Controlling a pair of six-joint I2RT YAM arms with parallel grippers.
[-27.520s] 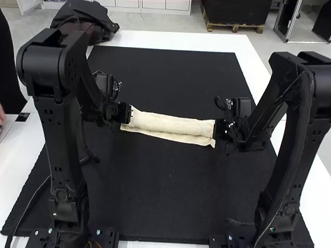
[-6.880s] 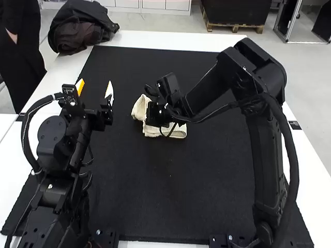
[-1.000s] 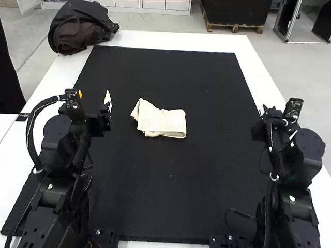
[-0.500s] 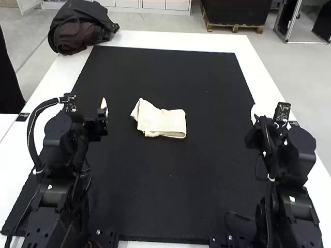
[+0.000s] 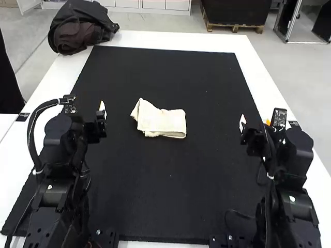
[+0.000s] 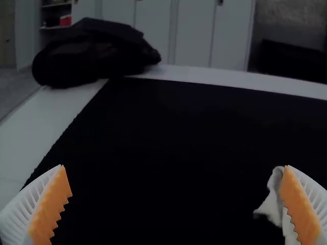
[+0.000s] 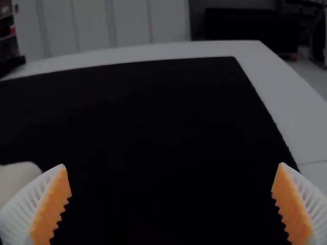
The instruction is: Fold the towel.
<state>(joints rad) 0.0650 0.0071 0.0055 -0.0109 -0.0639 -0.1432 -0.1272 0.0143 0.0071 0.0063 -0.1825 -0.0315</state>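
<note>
Well, starting at the left, my left gripper [image 5: 96, 123] has its jaws spread wide, with nothing between them. The towel [image 5: 161, 122] lies to their right, apart from them, on the black mat [image 5: 165, 181]. It is a small layered bundle with its long axis running roughly left to right; the left end skews up into a corner pointing far, and the right end is fairly square. On the right, my right gripper [image 5: 249, 132] also has its jaws wide and empty, with the towel well off to their left. So my left arm is the nearer one. The folding looks nearly finished to me; if that skewed corner needs tidying, I'd reach rightward with the left jaws, careful not to drag the layers loose.
</note>
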